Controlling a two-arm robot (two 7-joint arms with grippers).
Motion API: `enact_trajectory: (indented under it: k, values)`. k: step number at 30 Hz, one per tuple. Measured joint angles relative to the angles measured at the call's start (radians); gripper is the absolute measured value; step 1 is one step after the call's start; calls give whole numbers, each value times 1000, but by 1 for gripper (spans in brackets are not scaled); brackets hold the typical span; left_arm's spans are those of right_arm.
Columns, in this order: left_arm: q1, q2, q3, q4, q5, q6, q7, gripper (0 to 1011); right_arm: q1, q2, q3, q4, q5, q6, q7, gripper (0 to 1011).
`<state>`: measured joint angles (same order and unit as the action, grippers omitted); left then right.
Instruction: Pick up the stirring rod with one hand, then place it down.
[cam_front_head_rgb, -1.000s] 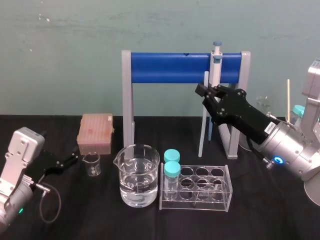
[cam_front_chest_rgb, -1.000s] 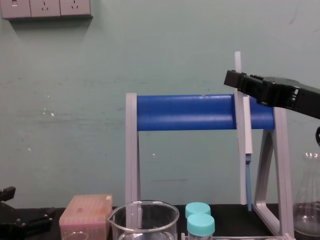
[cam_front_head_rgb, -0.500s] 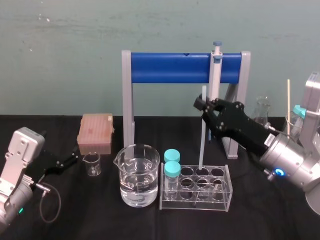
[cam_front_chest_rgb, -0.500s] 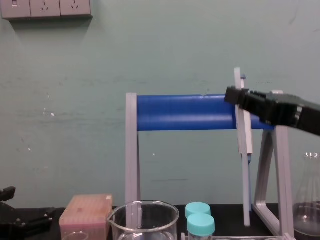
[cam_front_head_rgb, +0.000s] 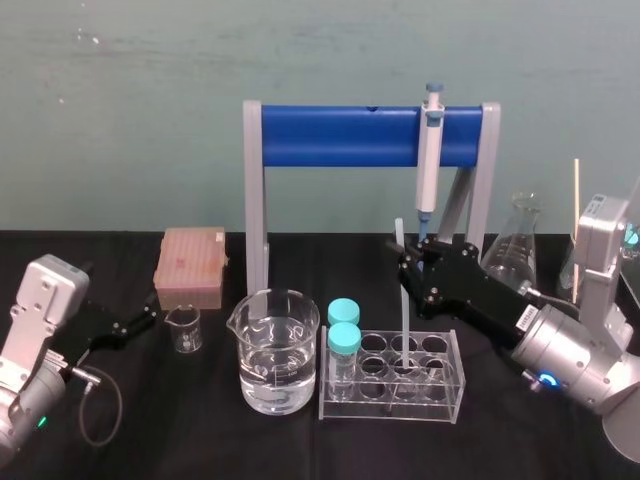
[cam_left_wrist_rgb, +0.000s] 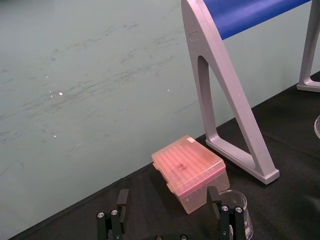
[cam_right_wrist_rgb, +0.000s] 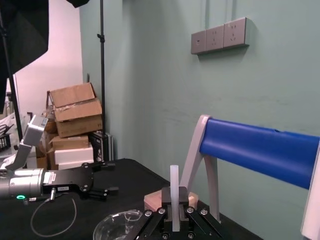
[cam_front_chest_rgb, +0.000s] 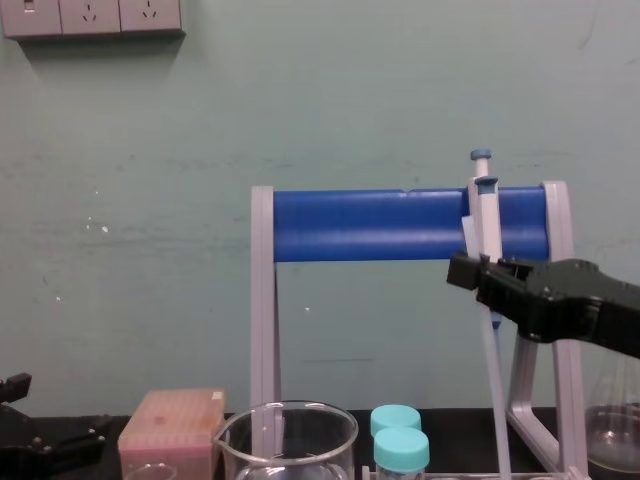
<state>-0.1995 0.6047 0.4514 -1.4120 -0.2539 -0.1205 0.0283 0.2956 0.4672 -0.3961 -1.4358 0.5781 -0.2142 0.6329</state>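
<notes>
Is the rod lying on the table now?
No, the rod stands upright, clamped in the right gripper, with its lower end down at the rack.

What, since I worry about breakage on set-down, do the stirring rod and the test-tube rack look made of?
The stirring rod, held by the right gripper, is whitish, translucent and matte-looking: glass or plastic, the look leaves it open. The test-tube rack is clear and glossy, with flat walls and bright edges: probably acrylic. The left gripper sits idle, far left.
</notes>
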Motion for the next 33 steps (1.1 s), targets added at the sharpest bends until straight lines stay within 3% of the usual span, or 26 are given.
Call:
enact_trajectory:
  k: [9, 33]
  values:
    - [0, 0, 0, 0, 0, 0, 0, 1000, -1, -24, 6, 26, 1, 6, -2, 71]
    - [0, 0, 0, 0, 0, 0, 0, 1000, -14, -43, 1, 73, -20, 33, -18, 71]
